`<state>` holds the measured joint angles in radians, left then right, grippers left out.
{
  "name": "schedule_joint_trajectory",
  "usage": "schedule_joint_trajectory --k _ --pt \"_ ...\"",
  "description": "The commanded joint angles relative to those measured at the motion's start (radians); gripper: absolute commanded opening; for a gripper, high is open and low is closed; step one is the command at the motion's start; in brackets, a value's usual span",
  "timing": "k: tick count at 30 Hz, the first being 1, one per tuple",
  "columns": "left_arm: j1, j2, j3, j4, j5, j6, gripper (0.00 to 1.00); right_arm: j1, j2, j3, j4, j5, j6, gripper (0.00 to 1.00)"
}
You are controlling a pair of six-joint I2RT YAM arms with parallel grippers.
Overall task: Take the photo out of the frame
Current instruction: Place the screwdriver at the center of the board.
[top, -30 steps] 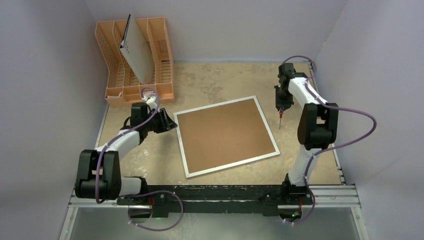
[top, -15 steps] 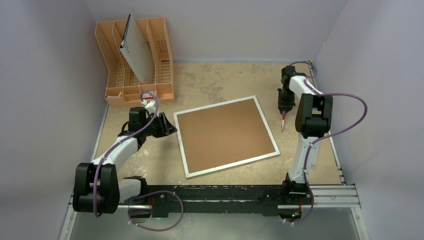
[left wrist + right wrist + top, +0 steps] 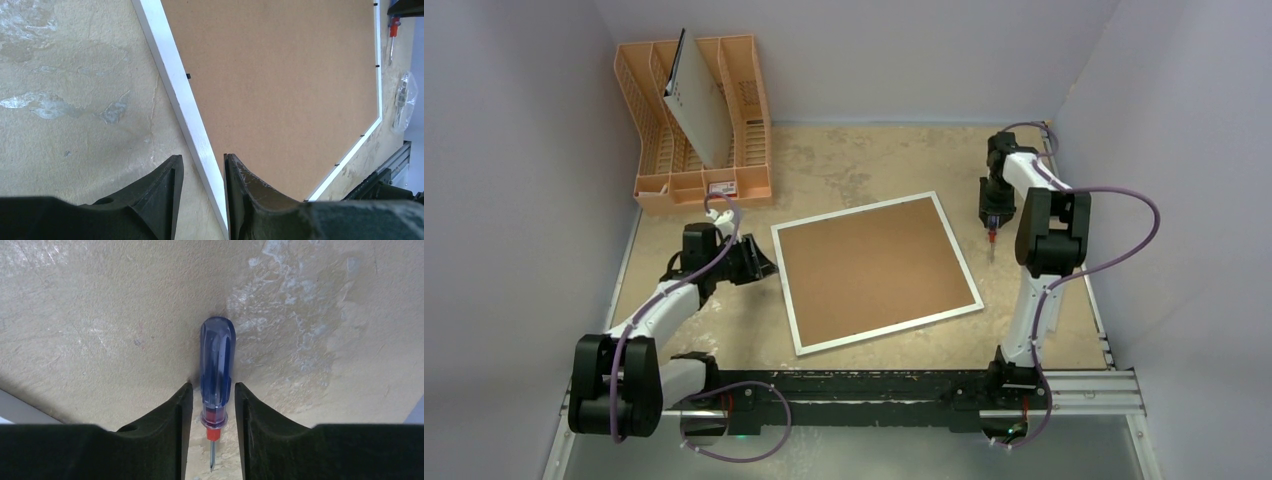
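The frame (image 3: 874,270) lies flat mid-table with its brown fibreboard back up and a narrow white border round it. The photo is hidden beneath the back. My left gripper (image 3: 762,262) is open at the frame's left edge. In the left wrist view (image 3: 201,161) its fingers straddle the white border (image 3: 175,85). My right gripper (image 3: 991,222) is low over the table, right of the frame. In the right wrist view (image 3: 213,390) it is open around a blue-handled screwdriver (image 3: 217,370), with a gap on each side of the handle.
An orange plastic rack (image 3: 659,150) stands at the back left with a grey-white holed board (image 3: 699,110) leaning in it. A clear plastic bag (image 3: 402,100) lies near the table's right edge. Grey walls enclose the table on three sides.
My left gripper moved nearer along the frame's left edge and now straddles the border. My right arm swung in closer to itself and lowered the screwdriver to the table.
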<state>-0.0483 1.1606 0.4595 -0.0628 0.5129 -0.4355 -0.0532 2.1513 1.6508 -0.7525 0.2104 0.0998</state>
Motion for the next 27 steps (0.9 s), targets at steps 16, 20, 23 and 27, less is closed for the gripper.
schedule_joint_trajectory --k 16,20,23,27 --pt "-0.004 -0.05 -0.094 0.047 0.029 -0.1 0.38 0.017 -0.252 -0.251 0.158 -0.442 0.029 0.54" --pt "-0.004 -0.028 -0.022 0.081 0.039 -0.095 0.38 0.021 -0.299 -0.329 0.228 -0.453 0.122 0.56" --pt "-0.004 0.039 0.119 0.025 0.051 0.002 0.41 0.021 -0.421 -0.452 0.329 -0.378 0.27 0.61" --pt "-0.01 0.215 0.349 -0.024 0.179 0.172 0.42 0.021 -0.641 -0.674 0.451 -0.378 0.444 0.72"
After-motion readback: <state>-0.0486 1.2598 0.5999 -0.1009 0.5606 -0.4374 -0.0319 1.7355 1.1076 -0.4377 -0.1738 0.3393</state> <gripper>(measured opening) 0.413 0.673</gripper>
